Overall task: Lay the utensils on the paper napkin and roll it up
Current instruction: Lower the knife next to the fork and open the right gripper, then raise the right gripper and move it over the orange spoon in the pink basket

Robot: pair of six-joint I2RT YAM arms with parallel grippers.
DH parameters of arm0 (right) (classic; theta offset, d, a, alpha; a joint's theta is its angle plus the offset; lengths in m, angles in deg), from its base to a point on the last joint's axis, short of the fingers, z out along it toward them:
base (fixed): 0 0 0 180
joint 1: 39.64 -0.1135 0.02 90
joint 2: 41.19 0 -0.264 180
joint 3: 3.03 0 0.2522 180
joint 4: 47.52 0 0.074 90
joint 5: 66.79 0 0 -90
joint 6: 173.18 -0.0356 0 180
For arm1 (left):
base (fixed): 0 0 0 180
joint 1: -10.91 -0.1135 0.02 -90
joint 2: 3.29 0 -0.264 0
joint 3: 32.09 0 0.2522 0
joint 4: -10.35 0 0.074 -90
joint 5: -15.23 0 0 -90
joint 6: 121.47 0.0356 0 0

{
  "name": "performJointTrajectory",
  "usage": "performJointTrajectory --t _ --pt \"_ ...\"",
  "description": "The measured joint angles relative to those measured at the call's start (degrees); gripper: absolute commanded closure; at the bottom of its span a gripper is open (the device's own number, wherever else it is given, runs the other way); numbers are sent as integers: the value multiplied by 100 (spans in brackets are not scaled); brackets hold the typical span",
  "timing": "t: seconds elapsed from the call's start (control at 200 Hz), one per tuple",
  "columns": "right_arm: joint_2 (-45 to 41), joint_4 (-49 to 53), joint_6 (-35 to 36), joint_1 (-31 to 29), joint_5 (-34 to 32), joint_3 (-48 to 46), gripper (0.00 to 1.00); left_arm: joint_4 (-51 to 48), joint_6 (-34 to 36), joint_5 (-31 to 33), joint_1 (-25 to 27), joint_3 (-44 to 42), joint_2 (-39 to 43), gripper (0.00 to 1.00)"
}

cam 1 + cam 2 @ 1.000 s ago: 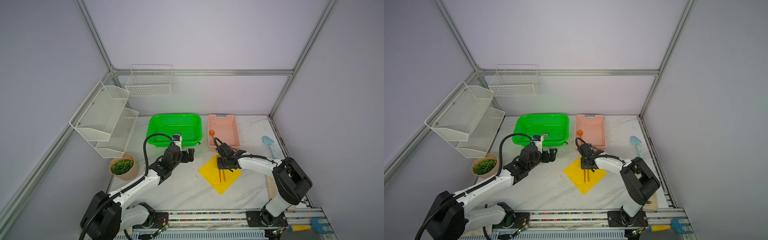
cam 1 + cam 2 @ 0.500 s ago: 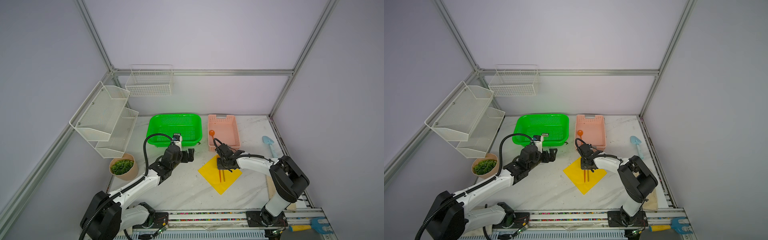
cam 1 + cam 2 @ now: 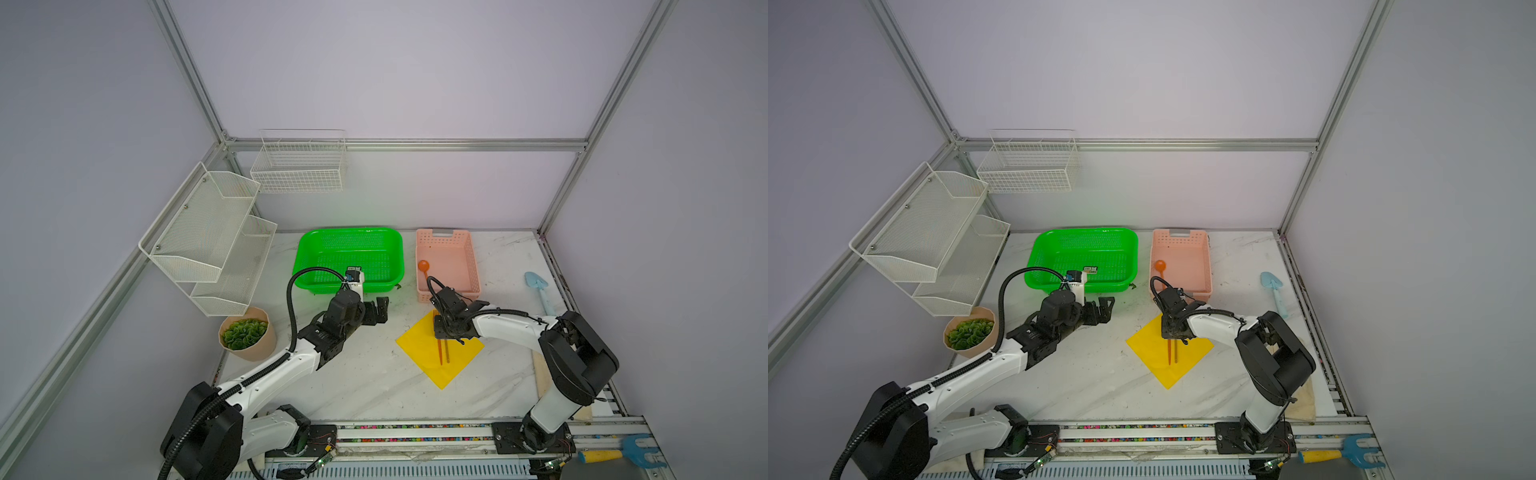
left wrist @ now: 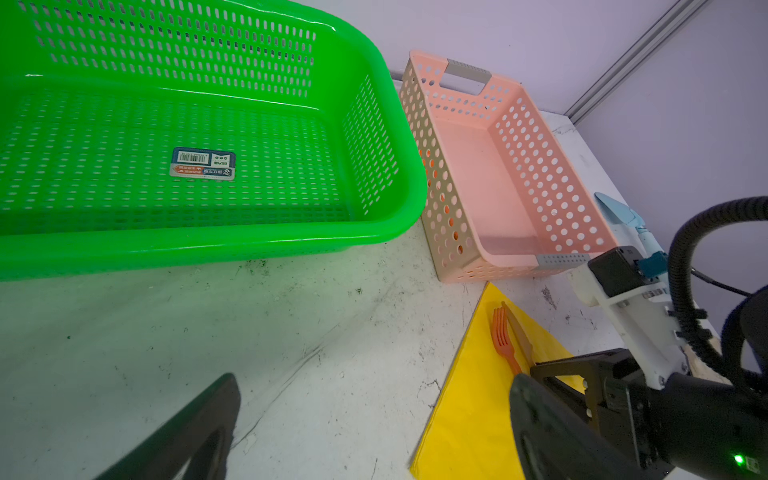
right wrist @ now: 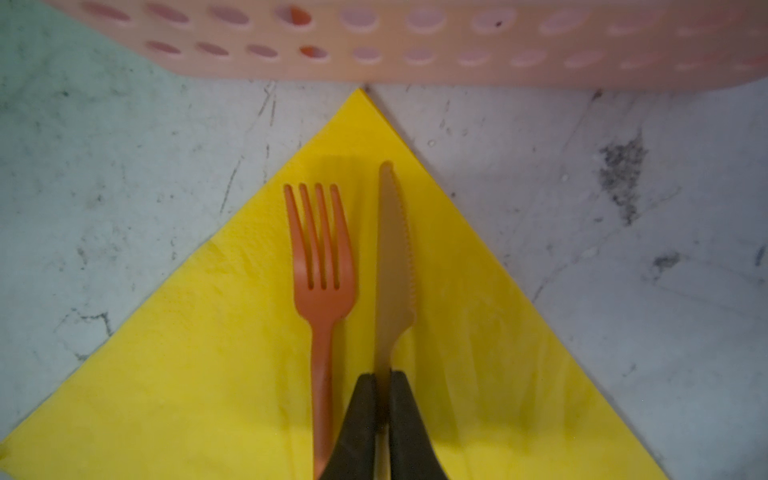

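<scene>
walls (image 3: 415, 83): plain lilac | frame (image 3: 407, 144): aluminium | tabletop (image 3: 365, 386): white marble, scuffed | shelf (image 3: 208, 232): white mesh

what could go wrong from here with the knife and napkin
The right pincer grips the knife close beside the fork; letting go clumsily could knock them askew. The thin napkin lies unheld, so it may slide. The spoon lies along the pink basket wall, awkward to grasp.

Fork (image 5: 322, 282) beside knife (image 5: 392, 257) on napkin (image 5: 208, 374); spoon (image 3: 423, 266) in basket (image 3: 442, 240) behind.
</scene>
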Motion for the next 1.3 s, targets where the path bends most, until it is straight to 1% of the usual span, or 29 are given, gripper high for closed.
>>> performJointTrajectory --t 0.17,0.325,0.43,0.525,0.595,0.67,0.735,0.795,0.935,1.115,1.3 --pt "-2 11 -26 0 -7 0 73 4 0 2 0 0 0 0" --pt "-68 179 -31 0 -22 13 70 20 0 0 0 0 0 0" --pt "-356 542 -22 -4 -28 195 67 20 2 2 0 0 0 0" --pt "-811 859 15 -13 -44 680 65 20 4 2 0 0 0 0" --pt "-1047 990 96 -17 -116 1294 61 20 4 2 0 0 0 0" --pt "-1071 1023 258 15 -247 2041 60 20 4 0 0 0 0 0" --pt "-839 1067 413 81 -315 2741 60 20 4 -2 0 0 0 0" --pt "-446 1056 597 197 -323 3320 61 20 4 -2 0 0 0 0" --pt "680 1106 960 629 -131 4170 62 15 4 20 0 0 72 0" --pt "2000 1416 1250 1025 59 4852 63 15 13 94 0 0 299 0" --pt "2673 1633 1412 1008 234 5165 64 9 17 133 0 0 319 0"
